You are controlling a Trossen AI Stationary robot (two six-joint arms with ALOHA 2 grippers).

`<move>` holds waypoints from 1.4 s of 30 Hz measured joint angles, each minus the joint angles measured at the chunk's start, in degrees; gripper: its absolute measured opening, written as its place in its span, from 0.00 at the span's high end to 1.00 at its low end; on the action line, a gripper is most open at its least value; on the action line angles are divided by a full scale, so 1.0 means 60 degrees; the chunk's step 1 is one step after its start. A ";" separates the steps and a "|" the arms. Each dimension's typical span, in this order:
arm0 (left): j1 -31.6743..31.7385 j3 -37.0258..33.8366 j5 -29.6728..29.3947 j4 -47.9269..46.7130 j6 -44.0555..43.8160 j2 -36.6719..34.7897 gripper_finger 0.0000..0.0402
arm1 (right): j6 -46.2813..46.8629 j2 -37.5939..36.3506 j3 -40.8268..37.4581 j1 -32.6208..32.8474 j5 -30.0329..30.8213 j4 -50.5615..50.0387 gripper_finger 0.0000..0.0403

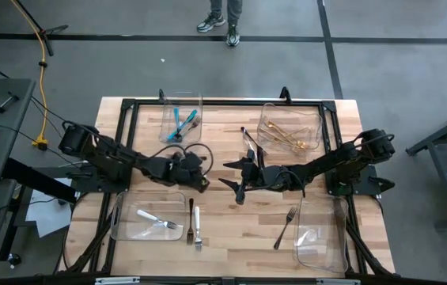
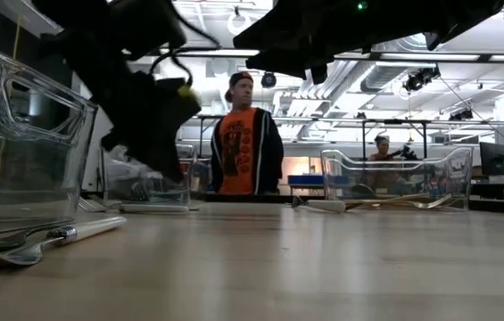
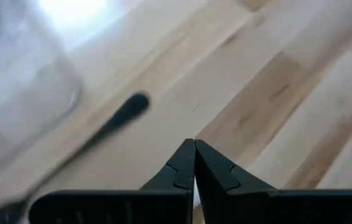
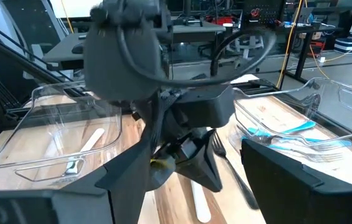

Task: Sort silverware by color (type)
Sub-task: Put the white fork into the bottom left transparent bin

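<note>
The dark steel fork (image 1: pixel 191 209) lies loose near the table's front edge beside the white-handled fork (image 1: pixel 197 224), clear of the left gripper (image 1: pixel 200 184) (jaws pressed shut, empty) and the open, empty right gripper (image 1: pixel 236 190).

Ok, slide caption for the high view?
Both grippers, left shut, right open, hover mid-table among four bins, three with sorted silverware.
</note>
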 joint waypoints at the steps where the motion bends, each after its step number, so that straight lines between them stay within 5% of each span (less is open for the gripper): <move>1: 0.0016 0.0159 0.0078 -0.0077 0.0521 -0.0006 1.00 | 0.0000 0.0000 0.0000 0.0002 0.0000 -0.0001 0.38; 14: 0.0907 0.2713 0.2733 -0.5566 0.5034 -0.0042 0.83 | -0.0142 0.0000 0.0000 0.0003 0.0000 0.0000 0.38; 20: 0.1547 0.2733 0.4429 -0.5617 0.7141 0.0056 0.67 | 0.0066 0.0000 0.0000 0.0000 -0.0155 -0.0004 0.38; 26: 0.1842 0.2729 0.5004 -0.5631 0.8720 0.0549 0.56 | 0.0036 0.0000 0.0000 0.0004 -0.0278 -0.0087 0.38; 42: 0.2004 0.2776 0.4964 -0.5606 0.9520 0.2437 0.53 | 0.0033 0.0000 0.0000 0.0002 -0.0300 -0.0215 0.38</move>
